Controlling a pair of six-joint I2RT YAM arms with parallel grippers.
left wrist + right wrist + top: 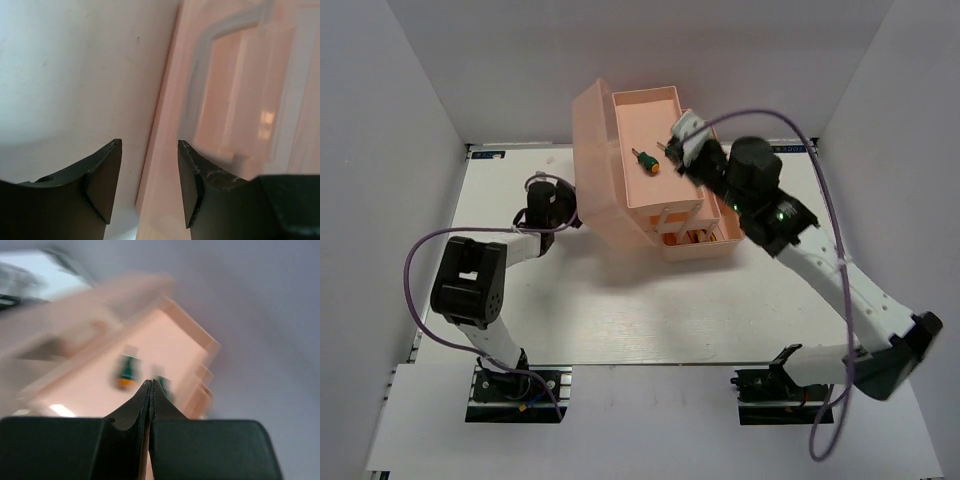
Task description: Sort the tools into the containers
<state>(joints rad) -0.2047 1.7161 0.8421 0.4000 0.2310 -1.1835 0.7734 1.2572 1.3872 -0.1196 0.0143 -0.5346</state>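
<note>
Jaws of the right gripper [150, 382] were pressed flat together, with nothing that I could see between them. It hung over the right side of the top tray [642, 118] of the salmon-pink toolbox [595, 170]. In that tray lay the orange-green screwdriver [646, 161]. Close by the fingertips was a second, greenish tool [163, 384], too blurred in the wrist view for me to name. Something orange showed in the lower compartment [685, 238], too small to make out. On the other side, the left gripper [149, 145] stood with its jaws apart, gripping nothing. The edge of the raised lid [167, 100] ran up between them, and the pale lid handle [200, 75] lay just beyond. The toolbox sat at the far middle of the white table [620, 320], its lid swung open toward the left arm.
</note>
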